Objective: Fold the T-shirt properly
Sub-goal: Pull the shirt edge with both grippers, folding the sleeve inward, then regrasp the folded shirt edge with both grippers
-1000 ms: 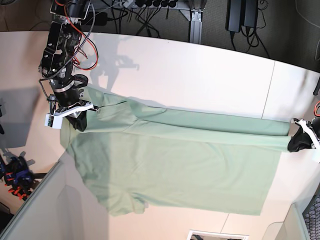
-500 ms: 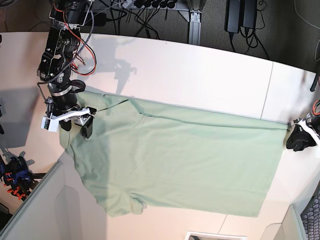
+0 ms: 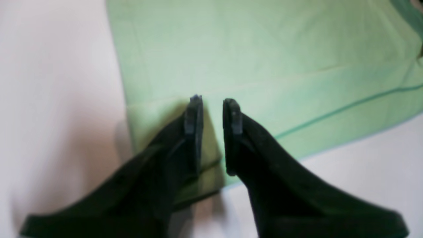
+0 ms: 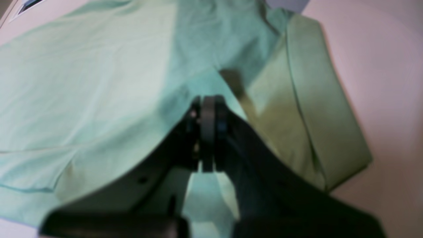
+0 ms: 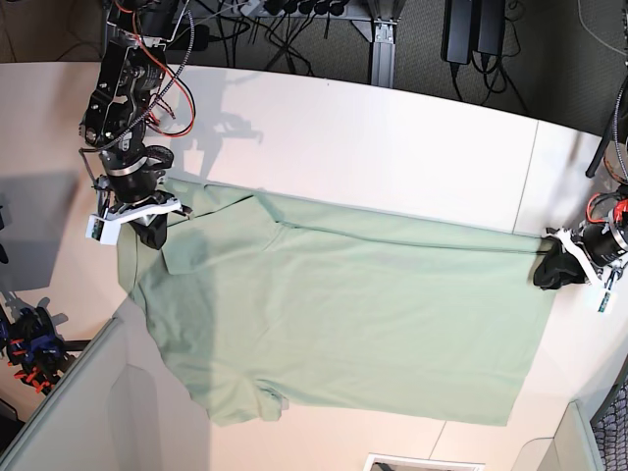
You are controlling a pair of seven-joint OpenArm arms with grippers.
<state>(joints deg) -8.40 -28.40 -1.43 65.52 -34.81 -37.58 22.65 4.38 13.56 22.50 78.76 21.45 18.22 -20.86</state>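
T-shirt (image 5: 343, 314) spans between closed, empty right tool (image 4: 207, 125) and parted left tool (image 3: 211, 112).

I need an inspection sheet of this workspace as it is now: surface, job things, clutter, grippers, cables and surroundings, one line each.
Surface: white table, with a seam line on its right part.
Job's things: T-shirt partly folded; collar end by the right gripper, hem corner by the left gripper.
Clutter: nothing seen on the table.
Grippers: right gripper shut, over the shirt; left gripper open, over the hem corner.
Cables: red wires on the right arm; black cables behind the table.
Surroundings: clamps off the table edge.
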